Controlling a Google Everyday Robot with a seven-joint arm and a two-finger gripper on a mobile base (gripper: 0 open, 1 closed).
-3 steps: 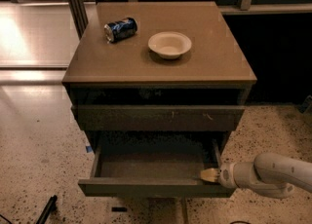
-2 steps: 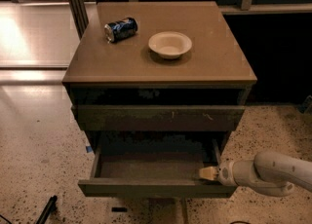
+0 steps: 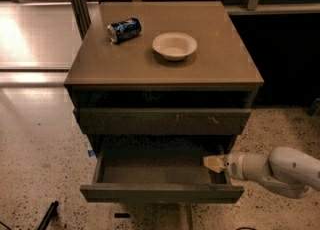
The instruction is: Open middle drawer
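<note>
The middle drawer (image 3: 160, 193) is pulled well out of the cabinet, with its plain dark front towards me and its brownish inside (image 3: 155, 169) showing. My gripper (image 3: 213, 164) reaches in from the right on a white arm (image 3: 280, 170). Its pale tan tip is over the drawer's right inner side, just behind the front panel. The drawer front above (image 3: 162, 121) has small pale scratches and sits nearly closed. The lowest drawer is hidden under the open one.
On the cabinet top (image 3: 220, 69) lie a blue can on its side (image 3: 124, 29) and a pale bowl (image 3: 174, 46). A metal post (image 3: 77, 1) stands at the back left. A dark object (image 3: 47, 215) lies on the speckled floor at the front left.
My gripper tip has moved slightly up and back from the drawer's front edge. The drawer has not visibly moved.
</note>
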